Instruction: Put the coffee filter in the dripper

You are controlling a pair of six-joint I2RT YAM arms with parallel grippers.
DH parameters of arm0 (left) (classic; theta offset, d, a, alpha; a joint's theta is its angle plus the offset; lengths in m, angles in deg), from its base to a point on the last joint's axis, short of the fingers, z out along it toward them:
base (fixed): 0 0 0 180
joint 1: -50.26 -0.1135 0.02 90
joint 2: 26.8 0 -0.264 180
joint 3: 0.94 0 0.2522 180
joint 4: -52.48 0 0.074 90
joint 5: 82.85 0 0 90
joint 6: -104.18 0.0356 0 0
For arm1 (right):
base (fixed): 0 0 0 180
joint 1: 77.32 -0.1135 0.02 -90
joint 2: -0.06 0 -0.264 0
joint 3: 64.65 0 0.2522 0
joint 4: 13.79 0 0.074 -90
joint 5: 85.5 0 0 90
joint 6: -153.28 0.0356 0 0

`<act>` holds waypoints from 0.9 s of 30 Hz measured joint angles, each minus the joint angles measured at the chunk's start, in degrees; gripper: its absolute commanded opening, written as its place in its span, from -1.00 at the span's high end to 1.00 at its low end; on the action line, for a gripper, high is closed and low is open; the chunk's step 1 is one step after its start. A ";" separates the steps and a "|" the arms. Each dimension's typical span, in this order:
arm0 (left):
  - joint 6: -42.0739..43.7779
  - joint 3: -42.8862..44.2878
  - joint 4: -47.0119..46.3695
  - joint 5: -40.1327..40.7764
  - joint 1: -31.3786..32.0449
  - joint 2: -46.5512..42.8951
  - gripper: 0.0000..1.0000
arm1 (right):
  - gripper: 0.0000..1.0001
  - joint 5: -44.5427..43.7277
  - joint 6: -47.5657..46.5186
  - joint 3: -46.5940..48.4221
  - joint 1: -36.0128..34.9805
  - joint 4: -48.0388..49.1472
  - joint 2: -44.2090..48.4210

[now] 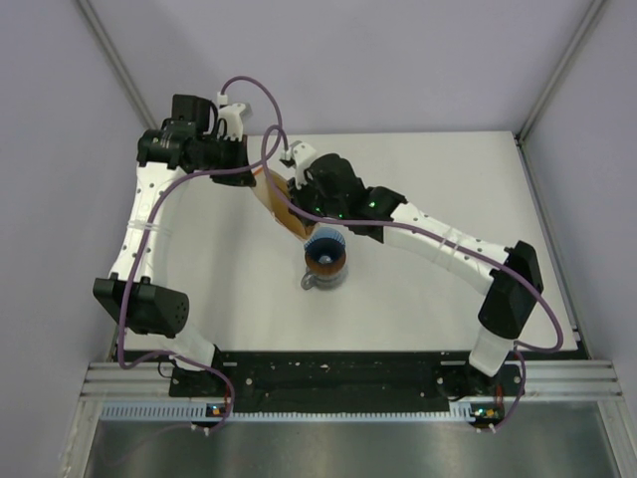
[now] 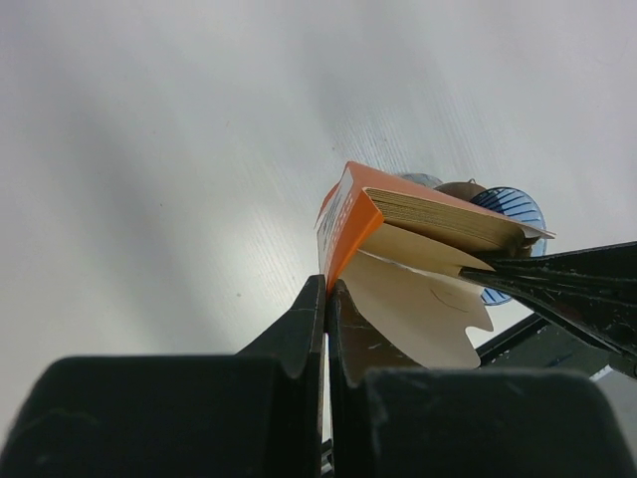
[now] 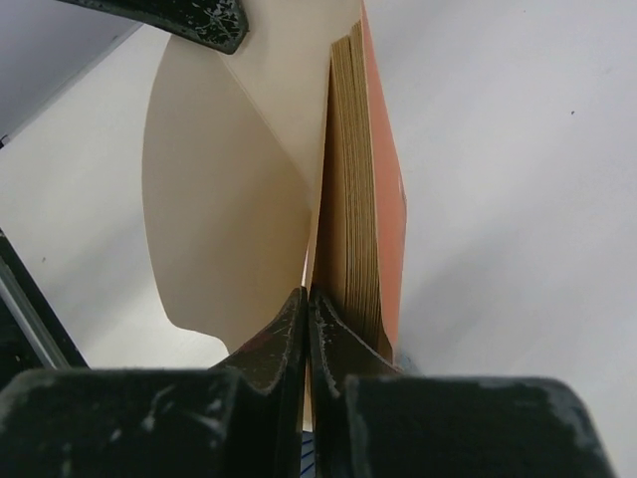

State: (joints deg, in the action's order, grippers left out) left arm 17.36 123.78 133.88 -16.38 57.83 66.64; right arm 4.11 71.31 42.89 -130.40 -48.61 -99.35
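Note:
The orange-and-white pack of brown filters [image 1: 292, 224] hangs in the air between both grippers, its cream flap [image 2: 423, 304] folded open. My left gripper [image 2: 326, 291] is shut on the pack's orange edge [image 2: 348, 224]. My right gripper [image 3: 307, 299] is shut on a thin tan sheet, seemingly a single coffee filter [image 3: 320, 229], at the inner face of the filter stack [image 3: 353, 189]. The blue ribbed dripper [image 1: 325, 251] sits on the grey glass jug [image 1: 317, 282], just in front of and below the pack. The dripper also shows in the left wrist view [image 2: 513, 207].
The white table [image 1: 438, 179] is walled by pale lavender panels on three sides. A black rail [image 1: 338, 370] runs along the near edge by the arm bases. The two arms nearly meet above the table's back left-centre.

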 measured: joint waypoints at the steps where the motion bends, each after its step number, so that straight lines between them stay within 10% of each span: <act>1: 0.00 -0.11 -0.11 0.11 0.00 0.00 1.00 | 1.00 0.17 -0.04 0.00 0.00 -0.02 -0.04; 27: 0.44 -14.12 -16.76 13.35 -6.03 4.98 1.00 | 1.00 6.84 -16.94 -5.42 3.74 3.04 11.50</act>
State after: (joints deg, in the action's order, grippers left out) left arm 17.79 109.66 117.11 -3.03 51.80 71.63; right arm 10.96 54.37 37.47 -126.66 -45.57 -87.86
